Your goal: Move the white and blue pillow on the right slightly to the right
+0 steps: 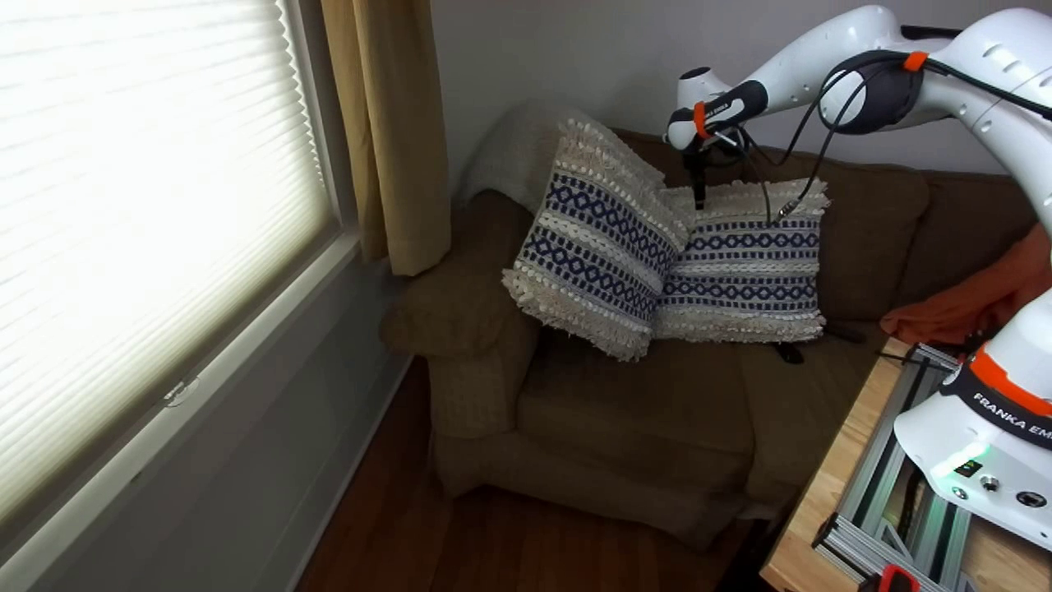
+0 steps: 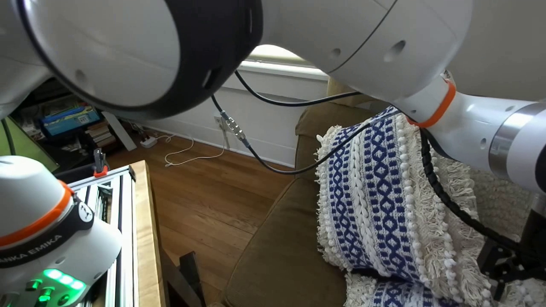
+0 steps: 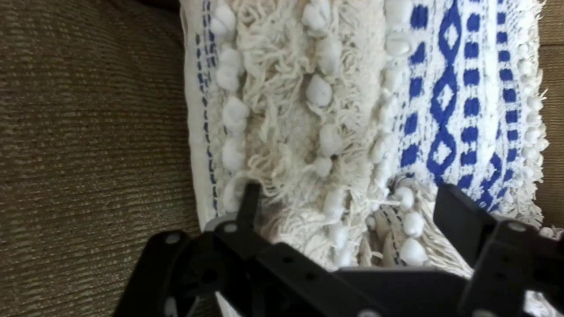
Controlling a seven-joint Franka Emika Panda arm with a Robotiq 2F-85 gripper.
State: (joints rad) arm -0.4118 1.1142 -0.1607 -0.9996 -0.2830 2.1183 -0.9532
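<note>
Two similar white and blue pillows lean on the couch. The right pillow (image 1: 748, 263) rests against the couch back; the wrist view (image 3: 458, 101) shows its fringed cream band and blue pattern. It shows partly at the bottom of an exterior view (image 2: 396, 294). The left pillow (image 1: 600, 238) tilts in front of its left edge and also shows in an exterior view (image 2: 371, 196). My gripper (image 3: 350, 193) is open, fingers apart over the pillow's fringed top band. A folded tasselled edge (image 3: 412, 237) lies between the fingers. In an exterior view the gripper (image 1: 699, 197) points down at the right pillow's upper left.
The brown couch (image 1: 641, 403) has a left arm (image 1: 460, 304) with a pale throw (image 1: 518, 156). A dark object (image 1: 789, 353) lies on the seat by the right pillow. An orange cloth (image 1: 970, 304) lies at right. A cable (image 1: 768, 189) hangs from the arm.
</note>
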